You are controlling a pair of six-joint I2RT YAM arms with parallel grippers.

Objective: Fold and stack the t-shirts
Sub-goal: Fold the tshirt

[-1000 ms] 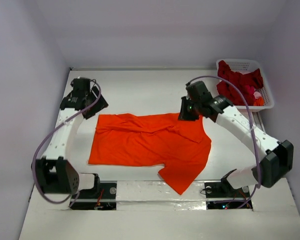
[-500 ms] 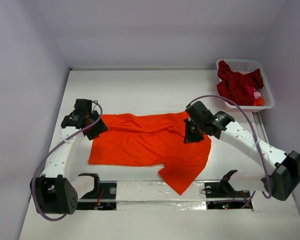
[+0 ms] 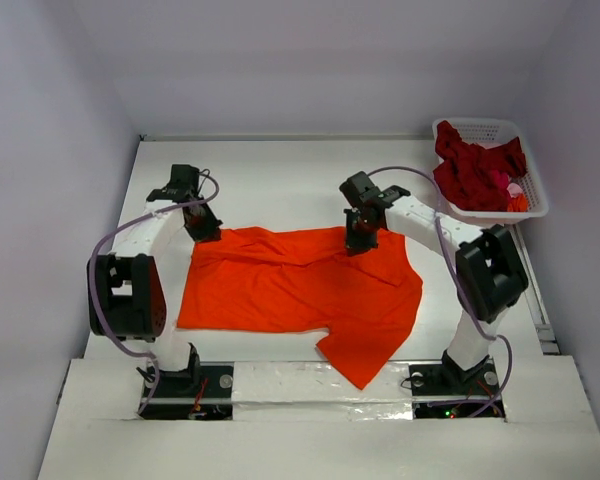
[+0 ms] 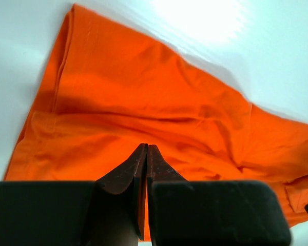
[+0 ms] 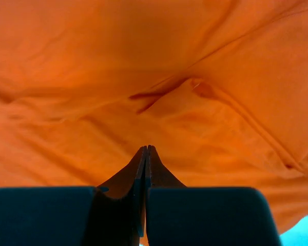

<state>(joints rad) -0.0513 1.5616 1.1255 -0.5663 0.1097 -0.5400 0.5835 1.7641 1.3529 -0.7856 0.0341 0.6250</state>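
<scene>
One creased orange t-shirt (image 3: 290, 285), crumpled red t-shirts (image 3: 470, 170)

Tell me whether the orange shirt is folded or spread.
Spread: the orange t-shirt lies open, wrinkled, on the table, one sleeve sticking out.

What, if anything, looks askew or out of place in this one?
The orange t-shirt lies crooked and rumpled: wrinkles bunch along its far edge, and one sleeve juts out at the near side. The dark red t-shirts sit heaped, unfolded, in the white basket. Nothing looks spilled or damaged.
</scene>
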